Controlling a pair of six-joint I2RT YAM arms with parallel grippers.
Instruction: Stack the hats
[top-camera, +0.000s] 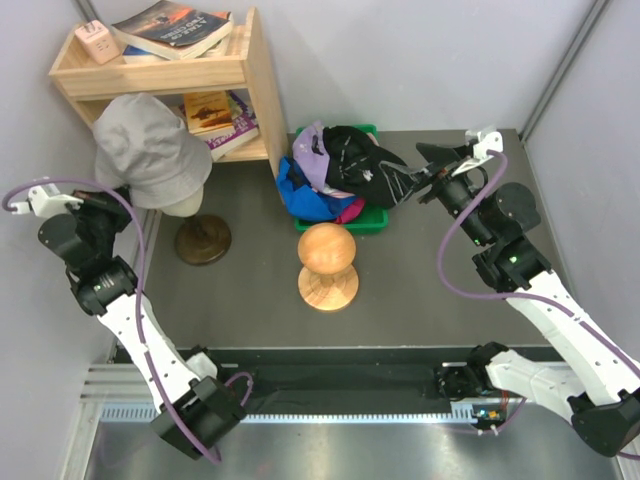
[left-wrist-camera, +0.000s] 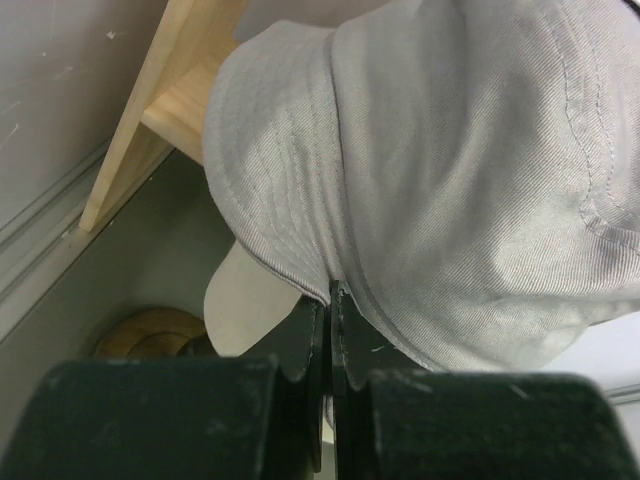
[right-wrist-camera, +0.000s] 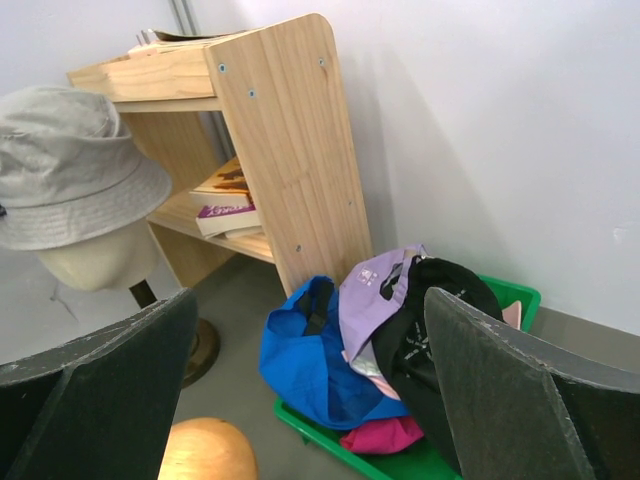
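Note:
The hats lie heaped in a green tray (top-camera: 372, 222): a black cap (top-camera: 360, 160) (right-wrist-camera: 425, 320) on top, with lavender (top-camera: 312, 150) (right-wrist-camera: 375, 290), bright blue (top-camera: 300, 195) (right-wrist-camera: 310, 360) and magenta (top-camera: 350, 212) (right-wrist-camera: 385, 435) caps beneath and beside it. My right gripper (top-camera: 408, 170) (right-wrist-camera: 310, 300) hangs wide open just right of the heap, holding nothing. A grey bucket hat (top-camera: 150, 150) (left-wrist-camera: 450, 170) sits on a cream head form at the left. My left gripper (top-camera: 112, 197) (left-wrist-camera: 331, 300) is shut at this hat's brim edge, its fingertips partly hidden under the brim from above.
A rounded wooden stand (top-camera: 327, 255) (right-wrist-camera: 205, 450) rises at the table's middle, in front of the tray. A wooden bookshelf (top-camera: 255, 90) (right-wrist-camera: 290, 130) with books fills the back left corner. The head form's round brown base (top-camera: 203, 238) stands beside it. Walls close in left, right and behind.

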